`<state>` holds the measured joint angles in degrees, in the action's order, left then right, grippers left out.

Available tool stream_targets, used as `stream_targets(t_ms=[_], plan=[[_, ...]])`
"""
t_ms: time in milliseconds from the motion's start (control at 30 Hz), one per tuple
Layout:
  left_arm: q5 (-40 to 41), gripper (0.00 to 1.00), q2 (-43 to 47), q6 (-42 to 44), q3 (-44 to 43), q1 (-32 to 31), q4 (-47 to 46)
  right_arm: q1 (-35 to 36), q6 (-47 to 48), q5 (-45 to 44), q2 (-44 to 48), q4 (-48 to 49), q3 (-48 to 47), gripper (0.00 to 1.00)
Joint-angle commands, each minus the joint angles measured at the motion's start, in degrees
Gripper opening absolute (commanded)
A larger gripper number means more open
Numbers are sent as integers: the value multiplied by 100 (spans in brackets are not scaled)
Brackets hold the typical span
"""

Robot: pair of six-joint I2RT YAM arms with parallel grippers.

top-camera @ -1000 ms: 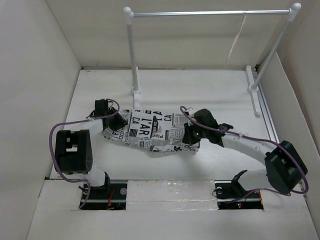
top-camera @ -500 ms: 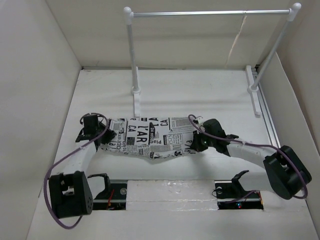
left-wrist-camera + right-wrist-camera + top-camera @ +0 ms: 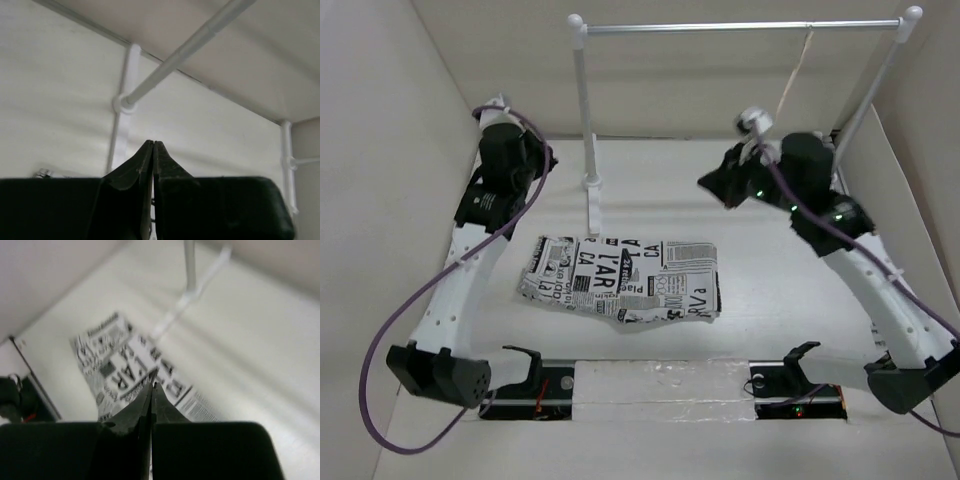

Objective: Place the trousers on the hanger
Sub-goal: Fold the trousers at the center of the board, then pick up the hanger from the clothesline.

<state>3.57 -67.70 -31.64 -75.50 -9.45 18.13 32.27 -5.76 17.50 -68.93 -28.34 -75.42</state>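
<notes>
The trousers, white cloth with black newspaper print, lie folded flat in the middle of the table. They also show blurred in the right wrist view. The hanger shows as a thin pale cream line hanging from the right part of the rail's bar. My left gripper is shut and empty, raised high at the left near the rail's left post; its shut tips show in the left wrist view. My right gripper is shut and empty, raised above the table right of the trousers.
The clothes rail with white posts stands at the back; its left post foot is just behind the trousers and shows in the left wrist view. A metal strip runs along the right edge. White walls enclose the table.
Both grippers have left the two ends of the trousers and risen high toward the back. The trousers now lie free and flat on the table.
</notes>
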Motion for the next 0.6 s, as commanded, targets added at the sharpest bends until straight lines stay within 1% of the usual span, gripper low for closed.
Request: stream_targets(t_ms=[0, 33, 67, 100, 133, 167, 200, 233, 267, 300, 333, 367, 400, 433, 467, 500, 533, 567], plan=[[1708, 0, -648, 808, -869, -935, 524, -687, 286, -185, 169, -234, -1704, 0], [1934, 0, -987, 965, -1287, -1127, 594, -913, 242, -194, 47, -312, -2009, 0], [2398, 0, -1095, 1045, -1448, -1538, 604, -1464, 164, -159, -24, -278, -2256, 0], [2620, 0, -1192, 1124, -1528, -1759, 508, -1800, -11, 172, -94, -217, -2623, 0], [2796, 0, -1332, 1281, -1659, -1944, 481, -2090, -100, 323, -190, -120, -2801, 0], [3146, 0, -1359, 1396, -1660, -2364, 385, -2668, -170, 420, -409, -137, -2968, 0], [3289, 0, -1386, 1528, -1600, -2551, 184, -2934, -389, 587, -524, -172, -3144, 0], [3377, 0, -1430, 1581, -1512, -2692, 165, -3189, -504, 701, -647, -198, -3398, 6], [3430, 0, -1421, 1521, -1468, -2798, 182, -3427, -636, 790, -866, -207, -3470, 16], [3439, 0, -1404, 1433, -1363, -2895, 208, -3821, -915, 921, -955, -172, -3488, 30], [3466, 0, -1308, 1224, -1135, -2895, 252, -4008, -1092, 1140, -1052, -7, -3419, 53], [3457, 0, -1246, 665, -1003, -2896, 313, -4166, -1277, 1386, -1140, 195, -3340, 61], [3292, 0, -1132, 537, -845, -2730, 297, -4263, -1609, 1588, -1280, 380, -3261, 68], [3099, 0, -905, 431, -591, -2581, 279, -4316, -1726, 1677, -1368, 582, -3217, 74], [2444, 0, -790, 396, -475, -2414, 218, -4317, -1805, 1748, -1465, 619, -3260, 76], [2185, 0, -649, 700, -326, -2308, -70, -4369, -1971, 1940, -1666, 697, -3286, 77], [2113, 0, -361, 894, -55, -2307, -195, -4370, -2086, 2011, -1746, 863, -3286, 79], [2025, 0, -192, 1122, 96, -2428, -387, -4370, -2226, 2064, -1782, 1074, -3156, 79]])
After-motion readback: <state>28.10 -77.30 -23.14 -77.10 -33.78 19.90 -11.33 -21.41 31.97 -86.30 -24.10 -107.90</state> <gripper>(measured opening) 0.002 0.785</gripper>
